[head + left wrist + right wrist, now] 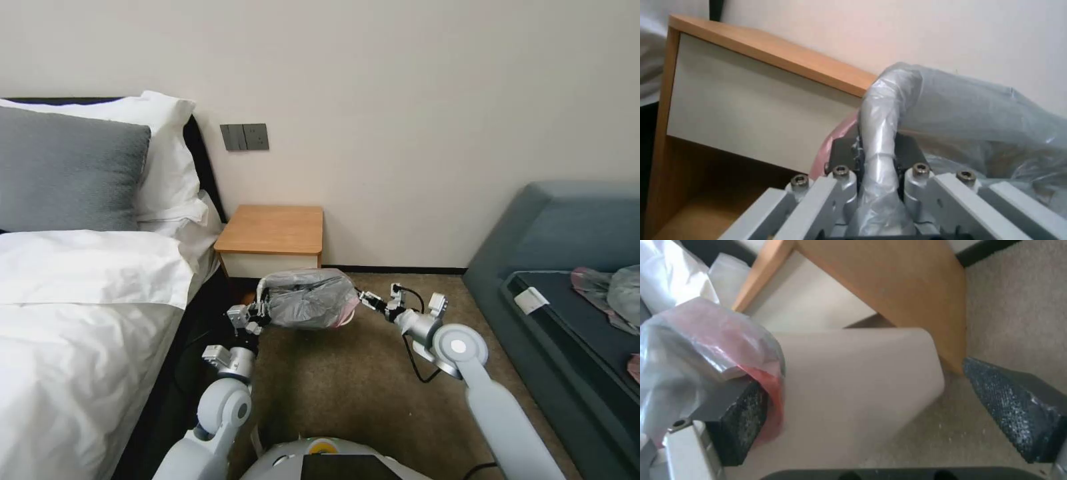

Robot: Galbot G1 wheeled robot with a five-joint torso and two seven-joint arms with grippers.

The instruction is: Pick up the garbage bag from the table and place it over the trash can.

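Observation:
The garbage bag (308, 298), thin grey film with a pink edge, is draped over the trash can, which is held up off the carpet in front of the table (271, 230). My left gripper (255, 315) is at the bag's left end, shut on the trash can's film-covered rim. My right gripper (363, 300) is at the bag's right end. Its fingers are open wide, with the beige trash can (853, 383) between them. The bag's pink edge (769, 380) hangs over one pad (742, 420); the other pad (1013, 406) is bare. The table's white drawer front (751, 110) stands just behind.
A bed (87, 300) with white sheets borders the left. A blue-grey sofa (567, 267) on the right holds a pale plastic wad (620, 287). Open carpet (347, 387) lies between my base and the bin. A black cable loops beside the right wrist.

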